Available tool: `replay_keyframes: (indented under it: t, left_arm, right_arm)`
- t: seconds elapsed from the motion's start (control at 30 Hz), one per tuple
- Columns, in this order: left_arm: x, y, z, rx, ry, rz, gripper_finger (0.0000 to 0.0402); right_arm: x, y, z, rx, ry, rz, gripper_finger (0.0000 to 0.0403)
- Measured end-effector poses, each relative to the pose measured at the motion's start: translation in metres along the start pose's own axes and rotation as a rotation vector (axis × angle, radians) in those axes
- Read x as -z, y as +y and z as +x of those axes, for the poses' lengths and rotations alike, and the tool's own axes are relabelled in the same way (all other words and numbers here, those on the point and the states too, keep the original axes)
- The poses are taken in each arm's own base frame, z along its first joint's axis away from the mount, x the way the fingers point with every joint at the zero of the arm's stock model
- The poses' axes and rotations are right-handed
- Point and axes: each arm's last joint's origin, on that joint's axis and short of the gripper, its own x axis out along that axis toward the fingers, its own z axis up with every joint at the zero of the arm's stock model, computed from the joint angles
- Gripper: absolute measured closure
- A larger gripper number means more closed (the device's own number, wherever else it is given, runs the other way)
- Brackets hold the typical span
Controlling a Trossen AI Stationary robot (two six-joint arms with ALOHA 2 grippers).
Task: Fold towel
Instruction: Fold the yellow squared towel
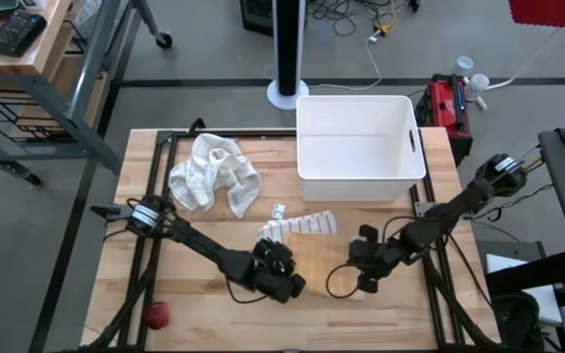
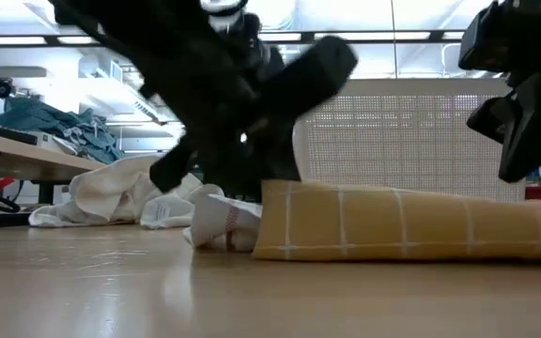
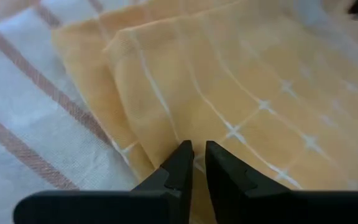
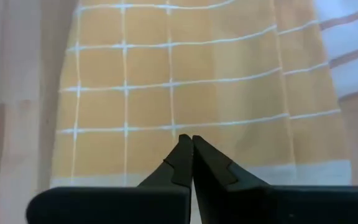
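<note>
A yellow towel with a white grid lies folded in several layers on the table; in the low view the yellow towel is a thick flat pad. A white towel with red stripes lies at its far left side, partly under it. My left gripper is low at the yellow towel's left end, with only a slit between its fingers. My right gripper hangs shut above the towel's right part, clear of it in the low view. My left gripper comes slanting down from the table's left onto the yellow towel's left end, beside a folded edge. Its fingertips hide the place of contact, so I cannot tell which layer it has. The towel lies flat on the table.
A crumpled white towel lies at the far left of the table. A white bin stands at the far edge, with its perforated wall behind the towel. A small red object sits near the left front corner.
</note>
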Motion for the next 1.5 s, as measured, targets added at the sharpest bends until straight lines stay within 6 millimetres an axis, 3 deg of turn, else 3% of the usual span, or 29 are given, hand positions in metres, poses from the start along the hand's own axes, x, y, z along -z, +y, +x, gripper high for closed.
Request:
replay_keyframes:
  t: [0.3,0.6,0.73,0.9,1.07,1.37,1.5]
  left_arm:
    - [0.003,0.009,0.009,-0.001,-0.033,-0.025,0.0365]
    - [0.0,-0.006,-0.02,0.097,-0.046,-0.021,0.0365]
    - [0.005,-0.016,-0.025,0.171,-0.021,-0.006,0.0365]
    - [0.011,-0.02,-0.012,0.229,0.022,0.006,0.0365]
    - [0.008,-0.015,-0.001,0.215,0.068,0.003,0.0365]
    - [0.006,-0.004,0.007,0.149,0.135,-0.093,0.0365]
    - [-0.004,-0.01,-0.008,0.193,0.122,-0.097,0.0365]
  right_arm:
    - [0.011,-0.001,0.022,0.064,0.099,-0.035,0.0403]
    - [0.021,-0.014,0.019,0.245,0.161,-0.075,0.0403]
    - [0.017,-0.013,0.01,0.22,0.121,-0.06,0.0403]
    - [0.01,-0.012,-0.004,0.16,0.074,-0.037,0.0403]
    - [0.009,-0.007,-0.015,-0.037,0.16,-0.019,0.0403]
    - [0.02,0.002,0.005,-0.079,0.236,-0.047,0.0403]
    - [0.024,0.002,0.015,-0.041,0.269,-0.058,0.0403]
